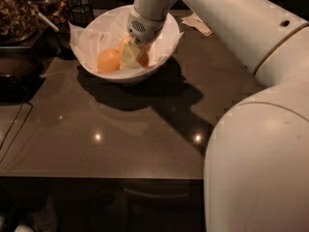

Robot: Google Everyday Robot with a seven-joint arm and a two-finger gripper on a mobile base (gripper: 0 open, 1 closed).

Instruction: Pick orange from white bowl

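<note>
Dark table [120, 144] | white bowl [121, 76] | gripper [137, 55] inside, beside orange [108, 60], grip unclear | containers [19, 13] left

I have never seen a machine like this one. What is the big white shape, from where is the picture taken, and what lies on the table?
The big white shape is a robot's arm; it belongs to a base that can drive. There is only one camera, and where it is mounted is not on record; it looks down on a dark table. On the table stands a white bowl lined with crinkled paper. Inside it lies an orange. The end of the arm, the pincer, reaches down into the bowl beside the orange, at a pale yellow thing that I cannot name. Whether it holds anything cannot be seen.
</note>
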